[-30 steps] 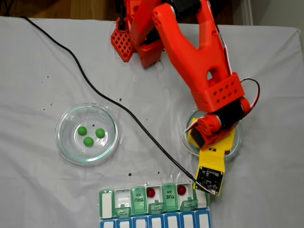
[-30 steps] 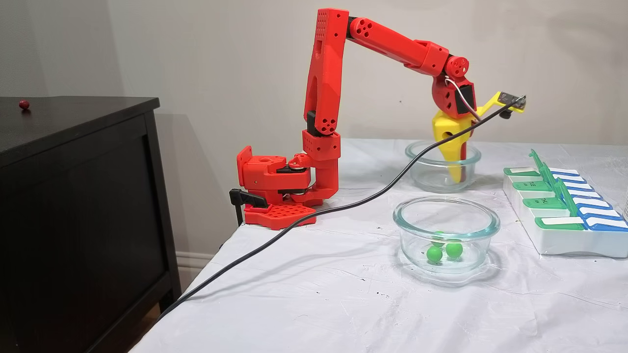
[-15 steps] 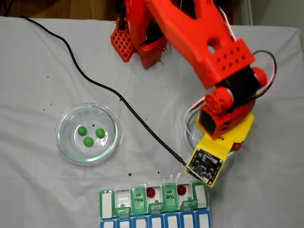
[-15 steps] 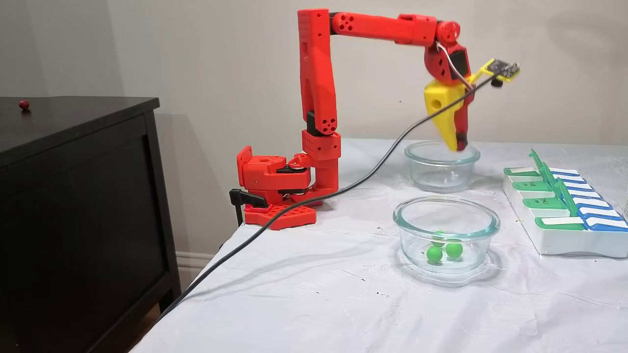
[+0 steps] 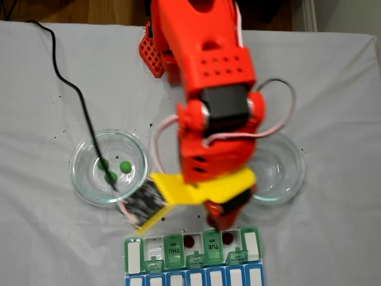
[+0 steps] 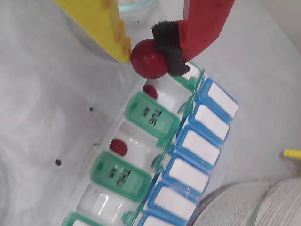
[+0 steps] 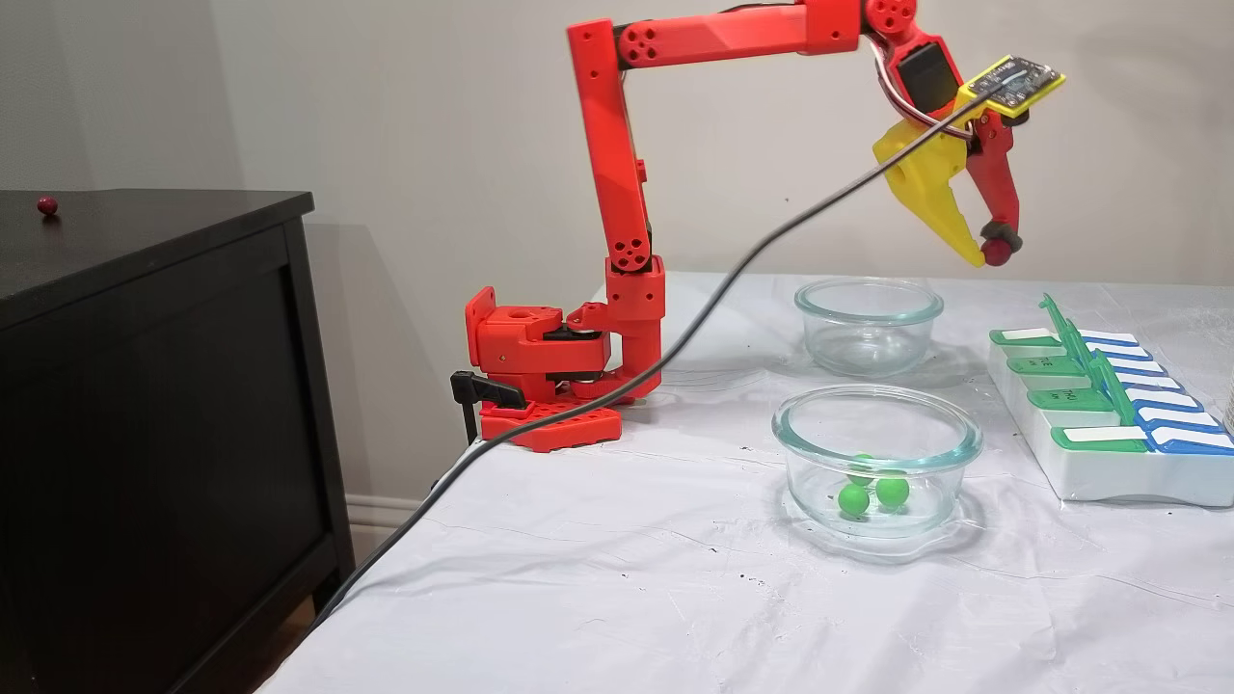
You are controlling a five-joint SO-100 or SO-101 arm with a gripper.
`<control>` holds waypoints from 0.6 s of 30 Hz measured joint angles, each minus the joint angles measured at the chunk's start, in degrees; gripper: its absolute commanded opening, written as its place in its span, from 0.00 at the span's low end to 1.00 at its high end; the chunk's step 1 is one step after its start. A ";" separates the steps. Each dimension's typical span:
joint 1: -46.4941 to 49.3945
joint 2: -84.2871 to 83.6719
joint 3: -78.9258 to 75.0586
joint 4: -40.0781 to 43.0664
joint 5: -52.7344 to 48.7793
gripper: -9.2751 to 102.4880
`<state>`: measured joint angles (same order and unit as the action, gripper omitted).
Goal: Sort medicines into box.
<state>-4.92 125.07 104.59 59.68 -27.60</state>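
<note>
**Third red pill in the air, headed for the organizer**

So, going left to right in the side fixed view: a stray red ball [image 7: 46, 204] sat on the dark cabinet [image 7: 154, 251], well away from everything. Next came the arm's red base [image 7: 540, 376] clamped at the table edge, then the near glass dish [image 7: 877, 463] with three green pills [image 7: 853, 498] in it, untouched. Behind it stood the far glass dish [image 7: 868, 323], which looked empty. Above and a bit right of that dish hung the gripper [image 7: 993, 253], its yellow finger and red padded finger pinching a dark red pill [image 7: 997, 253] at the very tips. Furthest right lay the pill box [image 7: 1109, 477].

From the wrist view, the pinch was clear – pill [image 6: 149, 58] squeezed between the yellow finger [image 6: 106, 26] and the black foam pad [image 6: 169, 47]. Below it, the box [image 6: 207, 146] already had two red pills, one [image 6: 150, 91] beside the TUE lid and one [image 6: 119, 147] further down the row.

My take on doing this step well: keep the squeeze steady, since a round glossy pill held at the tips could pop out. Center it over an open, empty white cell – not one already filled – and come down low before letting go, or it'll probably bounce off a raised green lid.
</note>
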 measured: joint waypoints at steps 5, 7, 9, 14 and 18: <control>5.54 0.97 4.04 -3.34 -2.90 0.08; 6.24 0.97 4.31 -5.19 -3.60 0.08; 7.47 -0.18 4.22 -7.03 -4.22 0.08; 9.49 -7.65 3.96 -11.60 -4.31 0.08; 9.67 -15.56 1.49 -12.74 -4.31 0.08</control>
<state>4.75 109.51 106.08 46.93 -31.90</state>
